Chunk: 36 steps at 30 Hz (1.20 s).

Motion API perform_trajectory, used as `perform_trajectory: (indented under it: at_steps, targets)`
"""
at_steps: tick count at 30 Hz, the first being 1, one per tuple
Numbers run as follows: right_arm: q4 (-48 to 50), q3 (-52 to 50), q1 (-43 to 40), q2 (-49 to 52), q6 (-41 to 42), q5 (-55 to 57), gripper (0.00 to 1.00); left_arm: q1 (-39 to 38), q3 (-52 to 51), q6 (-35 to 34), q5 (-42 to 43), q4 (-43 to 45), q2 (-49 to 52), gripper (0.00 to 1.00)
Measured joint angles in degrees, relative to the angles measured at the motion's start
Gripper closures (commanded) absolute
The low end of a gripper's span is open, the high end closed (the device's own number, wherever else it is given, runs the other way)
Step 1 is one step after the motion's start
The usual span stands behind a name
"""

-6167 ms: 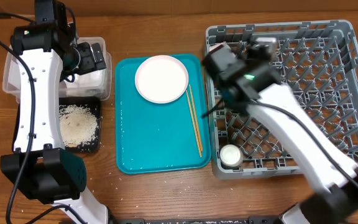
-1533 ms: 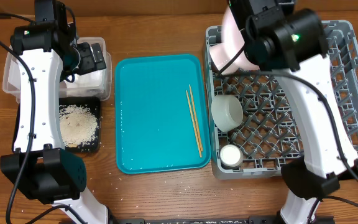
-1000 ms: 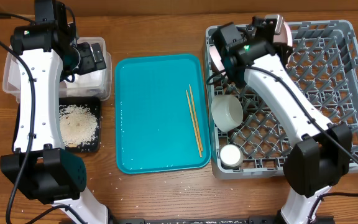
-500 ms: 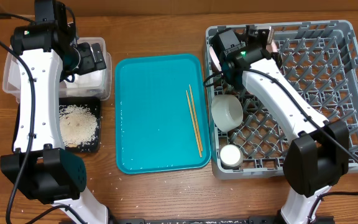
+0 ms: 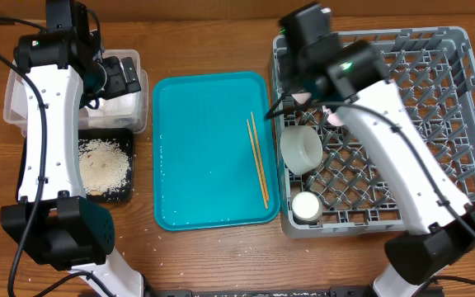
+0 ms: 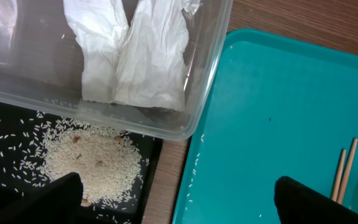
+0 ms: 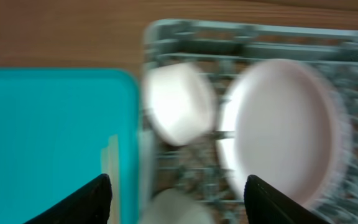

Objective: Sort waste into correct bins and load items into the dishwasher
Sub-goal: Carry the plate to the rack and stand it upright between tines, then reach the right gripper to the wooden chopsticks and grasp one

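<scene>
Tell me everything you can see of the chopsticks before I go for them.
The chopsticks are two thin, straight sticks of pale wood. They lie flat on the teal tray near its right edge, alongside the grey dish rack. They run lengthwise down the tray, side by side. In the overhead view they sit slightly apart at the top ends and close together at the bottom. Only the tray touches them; nothing holds them.

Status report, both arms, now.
Left gripper open at clear tub. Right gripper open, empty, above rack. Plate in rack. Chopsticks on teal tray, unobstructed.
</scene>
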Motion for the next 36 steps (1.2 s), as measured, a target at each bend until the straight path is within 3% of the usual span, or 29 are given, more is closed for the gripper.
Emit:
perform_trajectory:
  at_steps: [9,20,36]
  targets:
    - [6.8,-10.7,10.2,9.9,0.0,-9.4,0.35,0.0,0.0,0.0,0.0,0.0,0.0,0.0]
    - [8.1,-11.6,10.4,19.0,0.0,-13.5,0.36,0.0,0.0,0.0,0.0,0.0,0.0,0.0]
    - [9.8,-11.6,9.7,24.6,0.0,-13.1,0.39,0.0,0.0,0.0,0.0,0.0,0.0,0.0]
